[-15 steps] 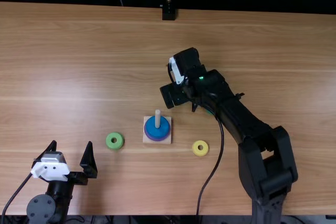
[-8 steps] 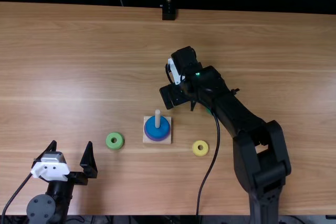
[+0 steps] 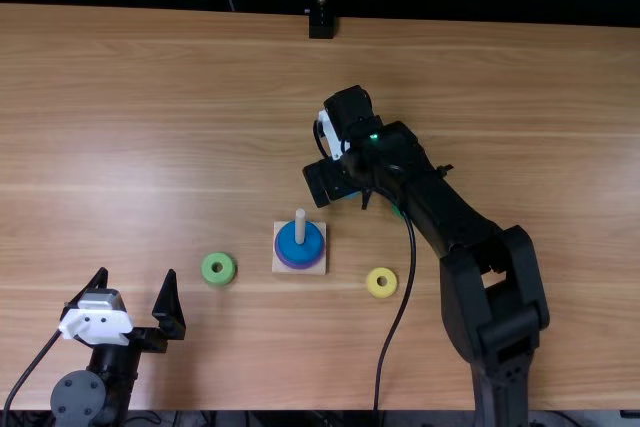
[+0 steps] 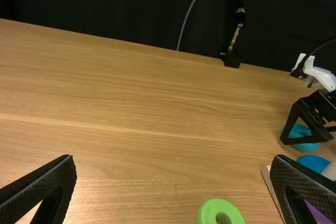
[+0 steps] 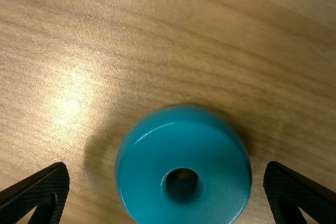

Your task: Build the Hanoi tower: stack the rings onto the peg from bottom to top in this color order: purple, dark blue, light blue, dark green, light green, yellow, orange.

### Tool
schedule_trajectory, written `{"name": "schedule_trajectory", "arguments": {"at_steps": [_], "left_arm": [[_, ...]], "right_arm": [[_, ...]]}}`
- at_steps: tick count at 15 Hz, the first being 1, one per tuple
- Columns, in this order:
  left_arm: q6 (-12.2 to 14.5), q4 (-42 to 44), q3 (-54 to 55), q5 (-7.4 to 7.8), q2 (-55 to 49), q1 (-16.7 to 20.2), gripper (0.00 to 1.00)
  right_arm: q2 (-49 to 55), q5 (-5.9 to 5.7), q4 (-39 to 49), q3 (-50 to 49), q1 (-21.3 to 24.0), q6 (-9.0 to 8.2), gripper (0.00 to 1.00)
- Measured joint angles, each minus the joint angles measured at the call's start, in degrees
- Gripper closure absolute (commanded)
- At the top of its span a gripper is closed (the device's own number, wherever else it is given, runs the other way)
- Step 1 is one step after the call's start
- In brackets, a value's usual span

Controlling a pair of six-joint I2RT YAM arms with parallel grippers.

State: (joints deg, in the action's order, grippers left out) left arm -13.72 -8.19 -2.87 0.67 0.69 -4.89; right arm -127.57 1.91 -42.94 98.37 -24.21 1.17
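My right gripper (image 3: 330, 185) is low over the table behind the peg base (image 3: 280, 269), beside a light blue ring (image 3: 353, 195). In the right wrist view, this light blue ring (image 5: 147, 182) lies flat between the parted fingertips of the open gripper (image 5: 166, 167). The wooden peg (image 3: 300, 227) carries a dark blue ring (image 3: 289, 247) above a purple ring (image 3: 299, 266). My left gripper (image 3: 136, 275) stands open at front left; in its wrist view the gripper (image 4: 174, 162) holds nothing. A light green ring (image 3: 228, 268) lies left of the base, a yellow ring (image 3: 372, 283) right of it.
A green ring (image 3: 398, 212) is partly covered by the right arm. The right arm's cable hangs in a curve close to the yellow ring. A black stand (image 3: 321, 25) is at the table's far edge.
The right arm's elbow and forearm have shifted a little left and away from the near edge. Its gripper has barely moved, and the light blue ring now shows beside it. The left arm is still.
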Motion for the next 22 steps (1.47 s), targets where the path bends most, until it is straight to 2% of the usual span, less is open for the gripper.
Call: {"name": "schedule_trajectory", "arguments": {"at_steps": [1,3,5,6,16,22], "left_arm": [[0.0,0.0,0.0,0.00,0.0,0.0,0.00],[0.0,0.0,0.0,0.02,0.0,0.0,0.00],[0.0,0.0,0.0,0.00,0.0,0.0,0.00],[0.0,0.0,0.0,0.02,0.0,0.0,0.00],[0.0,0.0,0.0,0.00,0.0,0.0,0.00],[0.0,0.0,0.0,0.00,0.0,0.0,0.00]], "right_arm": [[0.0,0.02,-0.2,0.0,0.0,-0.02,0.38],[0.0,0.02,-0.7,0.0,0.0,-0.02,0.62],[0.0,0.00,-2.3,0.0,0.0,-0.02,0.91],[0.0,0.00,-2.8,0.0,0.0,0.00,0.99],[0.0,0.04,-3.3,0.0,0.0,0.00,1.00],[3.3,0.02,-12.2,1.0,0.0,-0.02,1.00]]}}
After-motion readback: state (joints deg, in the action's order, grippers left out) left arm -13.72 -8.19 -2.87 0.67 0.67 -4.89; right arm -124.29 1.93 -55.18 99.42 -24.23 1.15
